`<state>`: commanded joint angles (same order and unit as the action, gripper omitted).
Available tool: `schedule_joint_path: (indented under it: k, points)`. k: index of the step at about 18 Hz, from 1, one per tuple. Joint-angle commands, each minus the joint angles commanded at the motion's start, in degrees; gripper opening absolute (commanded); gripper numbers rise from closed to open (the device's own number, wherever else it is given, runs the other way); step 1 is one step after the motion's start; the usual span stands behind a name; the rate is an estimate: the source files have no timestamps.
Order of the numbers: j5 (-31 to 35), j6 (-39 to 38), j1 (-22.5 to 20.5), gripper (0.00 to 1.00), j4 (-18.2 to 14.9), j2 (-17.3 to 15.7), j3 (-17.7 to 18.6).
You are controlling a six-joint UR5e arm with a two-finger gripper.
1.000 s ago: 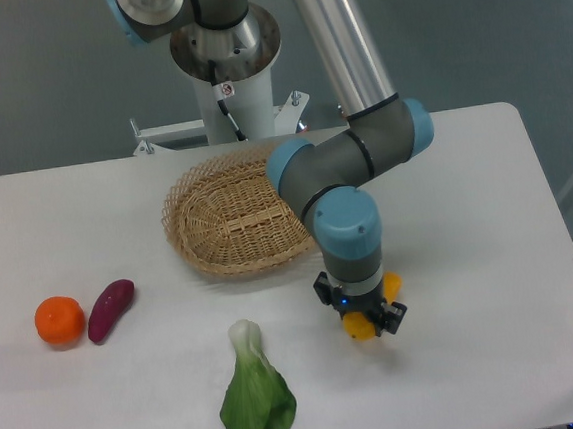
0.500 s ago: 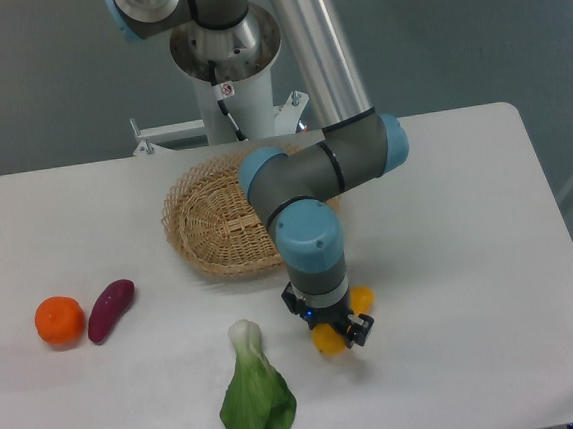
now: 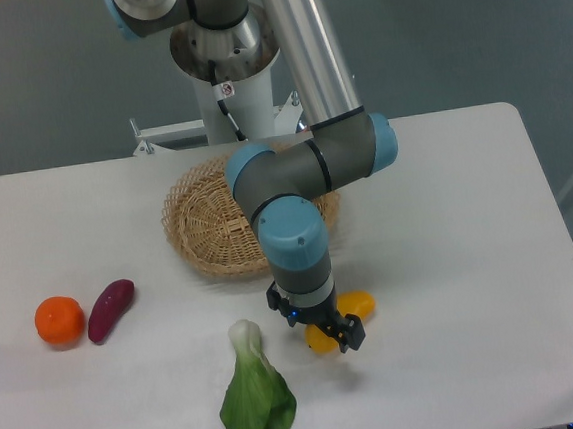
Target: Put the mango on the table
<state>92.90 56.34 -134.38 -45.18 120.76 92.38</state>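
Grey floor runs behind the white, round-cornered surface (image 3: 491, 257), and the arm's pedestal stands at its far edge. I have the hand (image 3: 321, 334) pointing straight down over the open part of the surface, just forward of the oval woven wicker basket (image 3: 208, 231) that sits behind it. Under the open hand is the smooth oblong yellow mango (image 3: 342, 320): its orange-tinted end pokes out to the camera-right of the fingers and a yellow bit shows below and between them, so I read the fingers as open around its middle, across the short axis. That grip made sense to me, since the narrow waist is the only part the two fingers can span.

The mango looks low, resting on the surface. I judge the carry out of the basket's area to be done and the release too, with backing the hand away what remains.

The spot matters. Just to the camera-left of the hand and slightly nearer the camera lies a green leafy bok choy with a white stem (image 3: 254, 388), close enough that a rolling mango could bump it. Well off to the camera-left sit a round orange (image 3: 59, 321) and a purple sweet potato (image 3: 110, 309), touching or nearly so, and out of the way. I want the fruit to stay at rest as I back the hand away, because its rounded body may roll.
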Motion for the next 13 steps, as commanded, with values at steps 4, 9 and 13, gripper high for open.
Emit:
schedule_joint_path:
  k: [4,9,13]
  points:
    - [0.5,0.8,-2.5,1.00,-0.2,-0.9,-1.0]
    - [-0.1,6.0,-6.3,1.00,-2.5,-3.8,-0.8]
    - [-0.3,6.8,-8.7,1.00,-3.3,-4.5,-0.9]
